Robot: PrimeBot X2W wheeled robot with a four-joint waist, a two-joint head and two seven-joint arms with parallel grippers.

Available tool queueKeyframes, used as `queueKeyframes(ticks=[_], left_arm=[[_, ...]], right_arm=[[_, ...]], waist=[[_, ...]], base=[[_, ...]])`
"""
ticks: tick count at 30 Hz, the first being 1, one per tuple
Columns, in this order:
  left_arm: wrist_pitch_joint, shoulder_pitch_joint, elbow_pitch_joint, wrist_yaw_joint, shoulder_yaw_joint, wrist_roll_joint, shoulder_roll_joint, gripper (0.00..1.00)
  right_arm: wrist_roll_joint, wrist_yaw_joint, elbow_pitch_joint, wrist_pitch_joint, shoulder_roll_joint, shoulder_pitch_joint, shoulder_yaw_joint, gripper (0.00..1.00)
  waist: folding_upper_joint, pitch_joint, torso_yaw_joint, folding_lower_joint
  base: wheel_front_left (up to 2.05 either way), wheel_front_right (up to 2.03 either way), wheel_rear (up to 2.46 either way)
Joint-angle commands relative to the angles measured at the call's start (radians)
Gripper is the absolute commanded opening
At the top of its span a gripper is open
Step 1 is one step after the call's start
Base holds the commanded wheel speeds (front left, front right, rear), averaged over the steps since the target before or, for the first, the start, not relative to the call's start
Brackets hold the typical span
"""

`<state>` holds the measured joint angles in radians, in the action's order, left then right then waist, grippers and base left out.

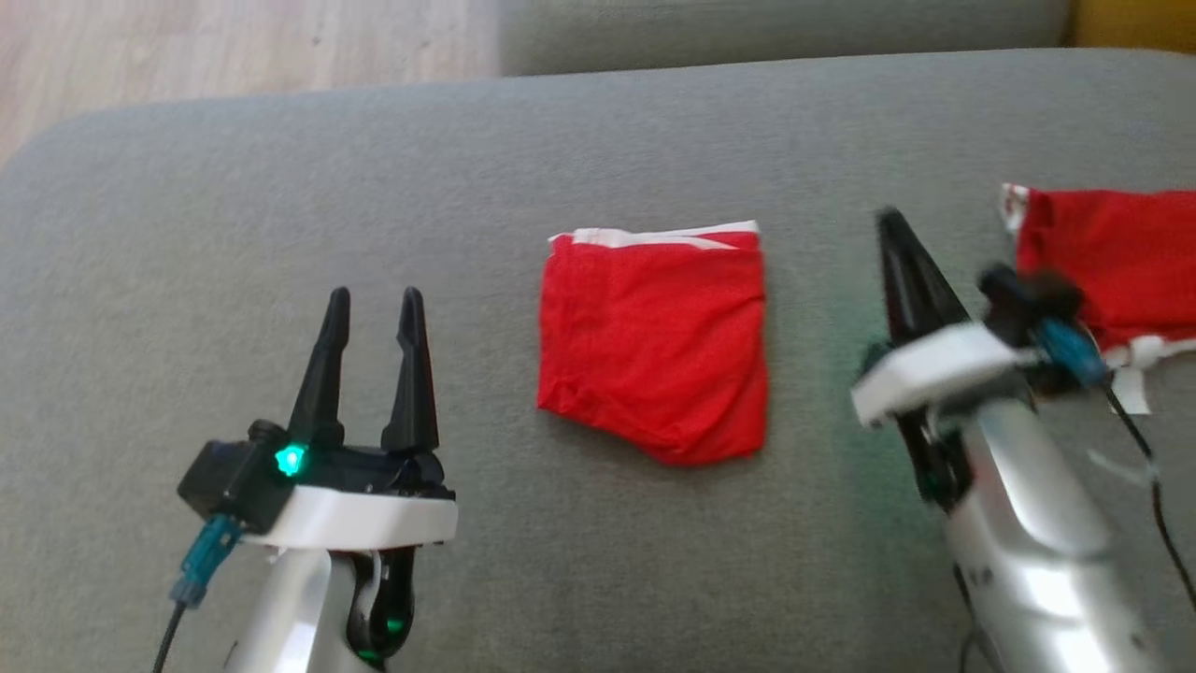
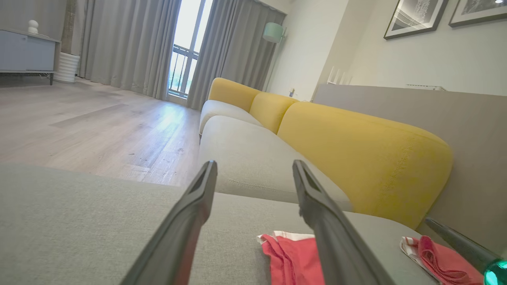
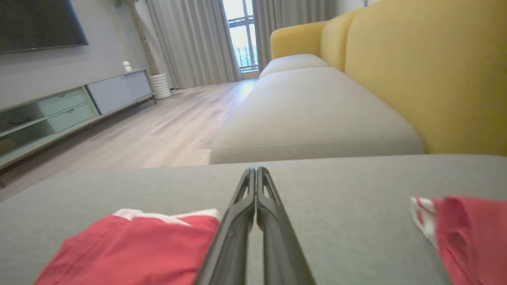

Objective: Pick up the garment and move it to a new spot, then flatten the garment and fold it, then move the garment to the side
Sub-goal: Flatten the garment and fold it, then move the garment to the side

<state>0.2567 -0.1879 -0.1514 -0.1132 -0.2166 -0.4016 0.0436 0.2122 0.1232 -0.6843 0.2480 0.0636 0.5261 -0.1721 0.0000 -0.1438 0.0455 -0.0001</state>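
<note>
Ahead and right of your left gripper (image 2: 254,166) you see a yellow sofa back (image 2: 356,158), grey curtains (image 2: 126,43) farther off. Left of your right gripper (image 3: 256,169), wooden floor (image 3: 166,130) runs past a low cabinet (image 3: 115,91).

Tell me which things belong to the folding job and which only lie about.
Job: folded red garment in the middle, grey cushion under it, open left claw, shut right claw.
Lying about: other red garment at the right, yellow sofa back.

Red white-edged garment (image 1: 654,341), folded, flat on grey cushion (image 1: 280,187)
</note>
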Motion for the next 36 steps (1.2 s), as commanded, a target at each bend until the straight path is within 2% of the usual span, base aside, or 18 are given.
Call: queueKeyframes(ticks=[1,8,9,10,11,16,26,34,36], left_arm=[[0.005,-0.009,0.037,-0.001,0.035,0.016,0.007,1.0],[0.005,0.0,0.024,-0.005,0.028,0.034,0.007,1.0],[0.005,0.003,0.025,-0.006,0.029,0.031,0.007,1.0],[0.005,0.009,0.026,-0.007,0.032,0.028,0.007,1.0],[0.005,0.016,0.027,-0.008,0.038,0.027,0.007,1.0],[0.005,0.035,0.025,-0.01,0.055,0.026,0.007,1.0],[0.005,0.03,0.025,-0.011,0.054,0.021,0.007,1.0],[0.005,-0.001,0.017,-0.013,0.03,0.014,0.007,1.0],[0.005,-0.019,0.013,-0.013,0.012,0.008,0.007,1.0]], right_arm=[[-0.012,0.008,0.067,0.012,-0.013,-0.041,0.023,0.0],[-0.039,0.008,0.199,0.013,-0.013,-0.182,0.081,0.0],[-0.035,0.008,0.219,0.013,-0.013,-0.204,0.083,0.16],[-0.029,0.008,0.241,0.013,-0.013,-0.224,0.083,0.97],[-0.018,0.008,0.26,0.013,-0.013,-0.243,0.082,1.0],[0.007,0.008,0.324,0.013,-0.013,-0.298,0.076,1.0],[-0.008,0.008,0.362,-0.007,-0.013,-0.316,0.072,1.0],[0.0,0.008,0.347,-0.107,-0.013,-0.254,-0.007,1.0],[0.062,0.008,0.296,-0.16,-0.013,-0.225,-0.032,1.0]], waist=[[0.0,0.021,-0.028,0.0001],[0.0,0.04,-0.057,0.0001],[0.0,0.044,-0.061,0.0001],[0.0,0.047,-0.067,0.0001],[0.0,0.049,-0.073,0.0001],[0.0,0.052,-0.087,0.0001],[0.0,0.036,-0.067,0.0001],[0.0,-0.039,-0.016,0.0001],[0.0,-0.065,0.015,0.0001]], base=[[0.0,0.0,0.0],[0.0,0.0,0.0],[0.0,0.0,0.0],[0.0,0.0,0.0],[0.0,0.0,0.0],[0.0,0.0,0.0],[0.0,0.0,0.0],[0.0,0.0,0.0],[0.0,0.0,0.0]])
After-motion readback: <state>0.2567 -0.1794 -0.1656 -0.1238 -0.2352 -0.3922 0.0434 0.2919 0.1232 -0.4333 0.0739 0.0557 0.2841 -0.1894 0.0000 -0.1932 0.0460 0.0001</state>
